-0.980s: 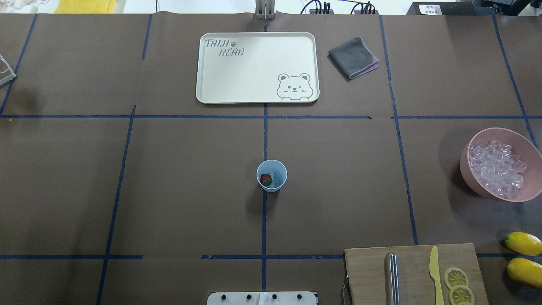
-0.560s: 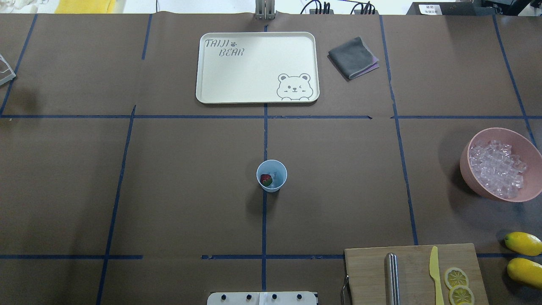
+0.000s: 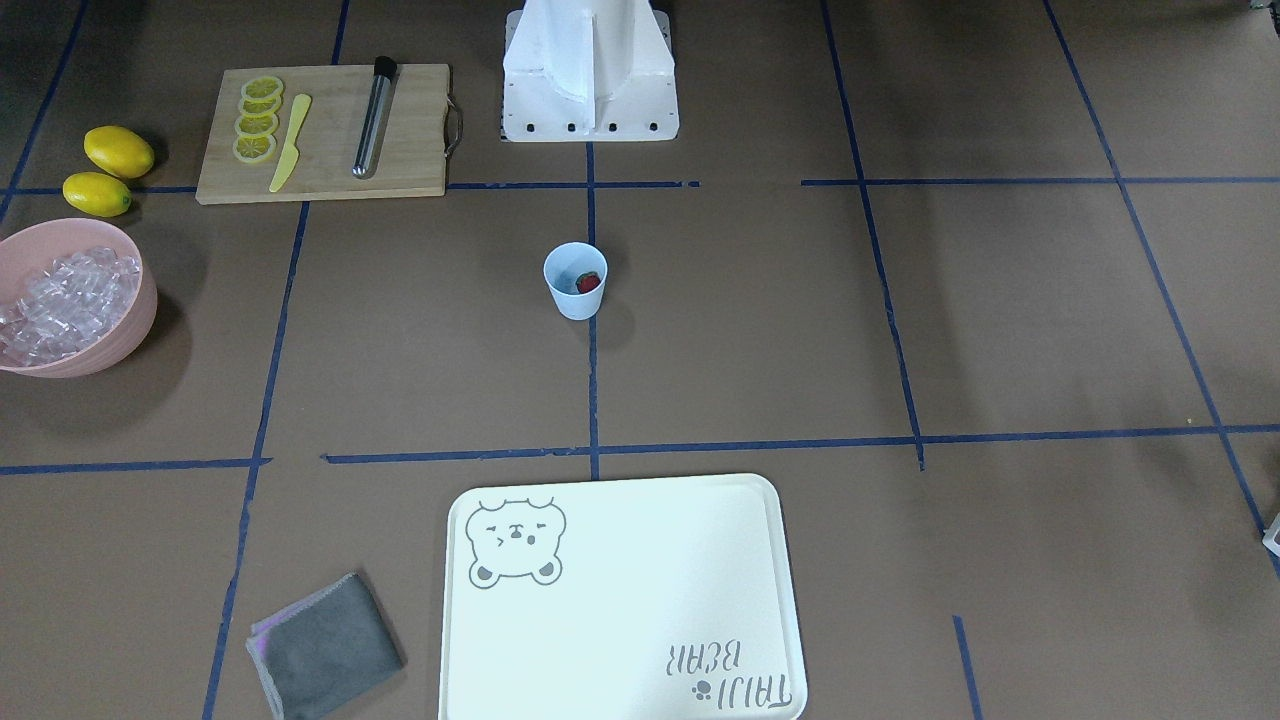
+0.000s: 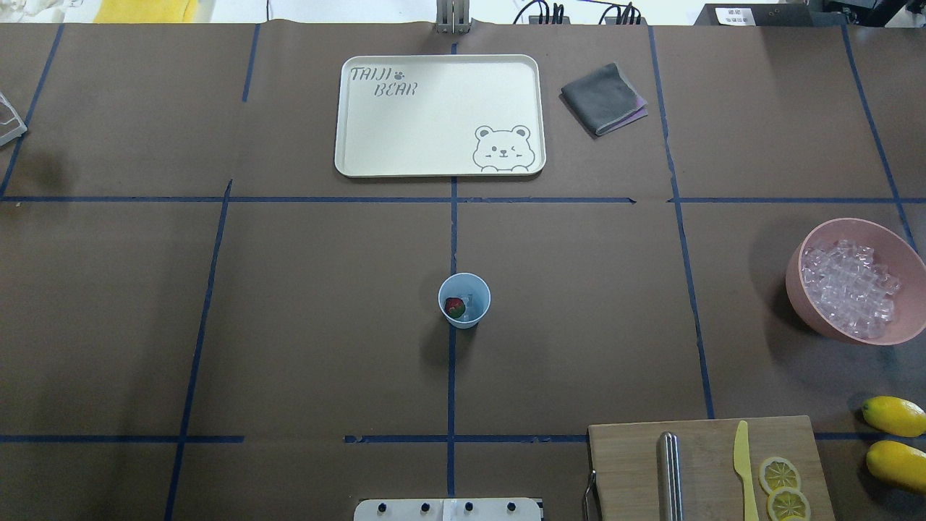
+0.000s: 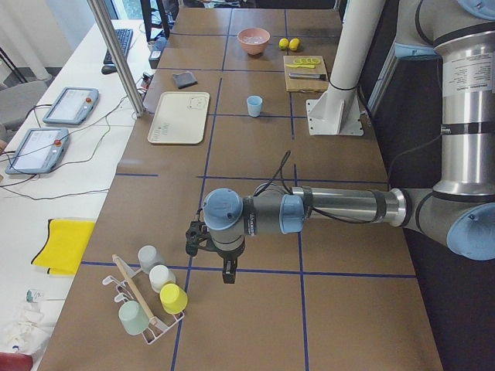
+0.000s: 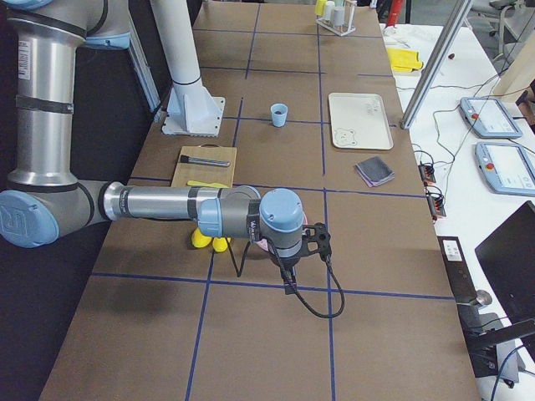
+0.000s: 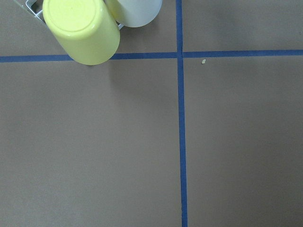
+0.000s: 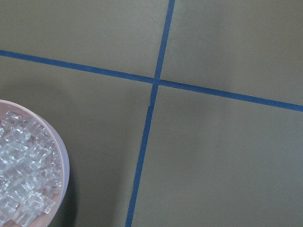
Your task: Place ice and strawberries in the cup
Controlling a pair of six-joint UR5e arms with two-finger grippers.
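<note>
The light-blue cup (image 4: pixel 481 315) (image 3: pixel 575 304) stands upright at the middle of the table on a blue tape line. Inside it lies a red strawberry (image 4: pixel 454 306) (image 3: pixel 589 282) with clear ice (image 4: pixel 472 304) beside it. More ice (image 4: pixel 850 288) (image 8: pixel 21 179) fills a pink bowl (image 4: pixel 809 312) (image 3: pixel 112 345) at the right. My left gripper (image 5: pixel 227 274) hangs far to the left near a cup rack; whether it is open or shut I cannot tell. My right gripper (image 6: pixel 288 286) hangs beside the bowl, far from the cup; its state I cannot tell either.
A cream tray (image 4: pixel 347 116) and a folded grey cloth (image 4: pixel 602 98) lie at the far side. A cutting board (image 4: pixel 705 463) with a metal rod, yellow knife and lemon slices sits front right, two lemons (image 4: pixel 893 416) beside it. Upturned cups (image 7: pixel 83 30) stand in the rack (image 5: pixel 151 297).
</note>
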